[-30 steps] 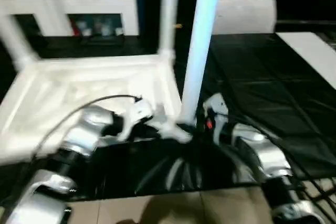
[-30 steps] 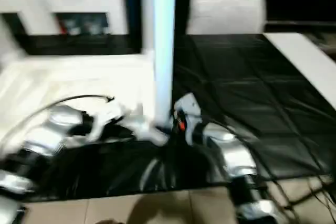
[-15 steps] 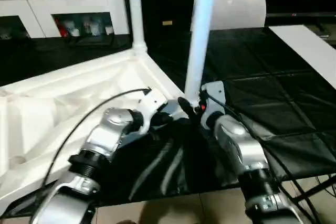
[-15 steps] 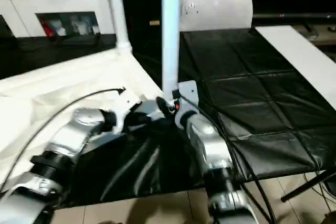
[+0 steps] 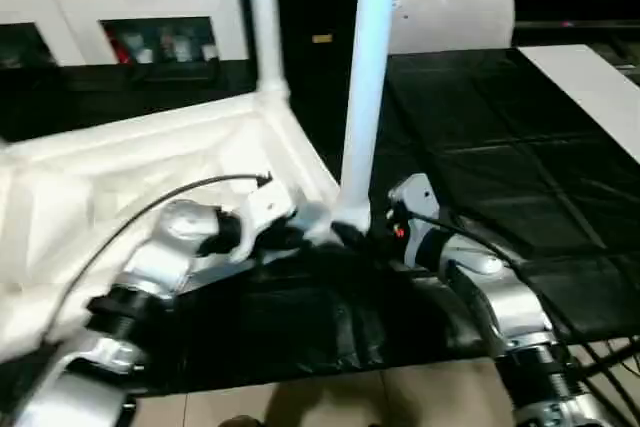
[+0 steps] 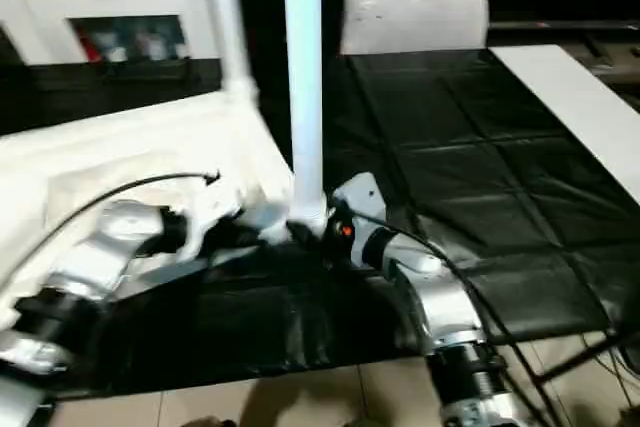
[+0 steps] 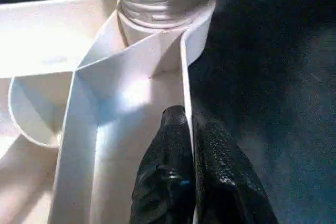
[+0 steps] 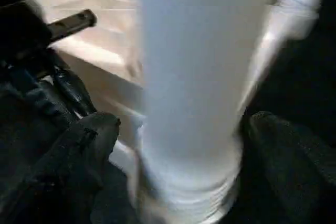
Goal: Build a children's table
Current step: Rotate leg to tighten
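Observation:
The children's table's white tabletop [image 5: 150, 167] lies upside down on the black mat, ribbed underside up. Two white legs stand upright in its corner sockets, one at the far corner [image 5: 263, 17] and one at the near right corner [image 5: 368, 77]. My left gripper [image 7: 181, 116] is shut on the thin rim wall [image 7: 185, 66] just beside the near socket [image 7: 152, 3]. My right gripper [image 8: 184, 121] is open, with its fingers [image 8: 89, 140] either side of the near leg's base [image 8: 194, 77].
The black mat [image 5: 480, 127] covers a raised work table to the right. A flat white sheet [image 5: 590, 87] lies at its right edge and a white cushion-like block [image 5: 450, 12] at the back. A white cabinet [image 5: 150, 7] stands back left. Tiled floor [image 5: 350, 402] shows in front.
My right gripper's fingers have spread wider around the near leg's base. The left gripper stays shut on the rim. The head view has shifted.

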